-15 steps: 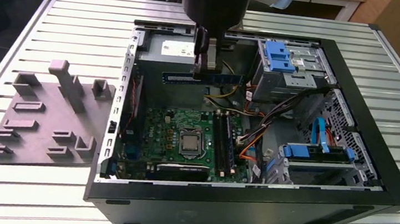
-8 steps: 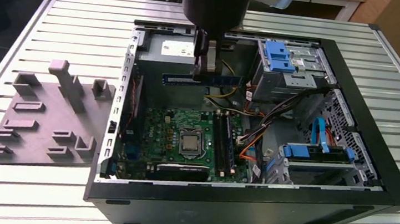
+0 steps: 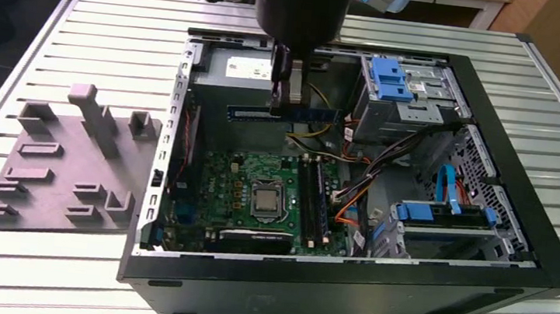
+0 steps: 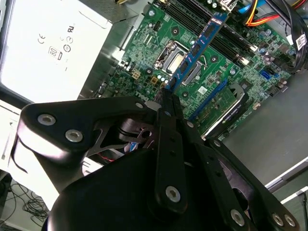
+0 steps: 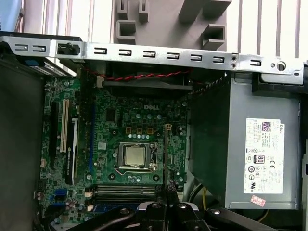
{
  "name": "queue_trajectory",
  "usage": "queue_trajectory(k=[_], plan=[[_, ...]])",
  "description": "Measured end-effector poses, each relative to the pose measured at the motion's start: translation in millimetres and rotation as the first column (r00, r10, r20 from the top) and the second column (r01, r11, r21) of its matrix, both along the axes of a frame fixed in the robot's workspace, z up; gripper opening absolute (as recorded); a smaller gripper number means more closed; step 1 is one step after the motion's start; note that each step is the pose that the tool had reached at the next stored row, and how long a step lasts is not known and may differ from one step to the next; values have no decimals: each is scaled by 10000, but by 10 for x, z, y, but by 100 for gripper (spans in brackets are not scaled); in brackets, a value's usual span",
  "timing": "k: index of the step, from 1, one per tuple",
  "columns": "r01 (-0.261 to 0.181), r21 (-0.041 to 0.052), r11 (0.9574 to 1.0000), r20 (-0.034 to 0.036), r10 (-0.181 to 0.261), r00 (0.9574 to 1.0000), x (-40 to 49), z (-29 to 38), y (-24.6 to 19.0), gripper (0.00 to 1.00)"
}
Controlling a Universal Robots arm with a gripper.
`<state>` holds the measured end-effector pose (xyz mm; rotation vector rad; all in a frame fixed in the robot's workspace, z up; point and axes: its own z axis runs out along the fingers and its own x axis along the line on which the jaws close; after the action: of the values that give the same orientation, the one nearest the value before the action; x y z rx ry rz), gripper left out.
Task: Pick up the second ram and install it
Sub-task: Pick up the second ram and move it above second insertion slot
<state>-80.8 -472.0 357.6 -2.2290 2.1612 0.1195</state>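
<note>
Evidently the second ram [image 3: 253, 113] hangs level above the open computer case [image 3: 350, 289], edge down toward the motherboard [image 3: 236, 184], I'd guess so it can be lined up with the black slots [image 3: 313, 192]. The gripper [image 3: 283, 109] has its jaws clamped on the stick's middle, both ends jutting free.

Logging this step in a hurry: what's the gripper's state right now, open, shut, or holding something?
Gripper: shut on the second ram, which it holds in the air over the open computer case; the stick is not seated in a slot.
</note>
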Motion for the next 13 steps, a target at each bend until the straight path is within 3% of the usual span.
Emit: queue_trajectory(k=[13], plan=[[3,-73,10000,0,-3,10000,0,-41,-1,12]])
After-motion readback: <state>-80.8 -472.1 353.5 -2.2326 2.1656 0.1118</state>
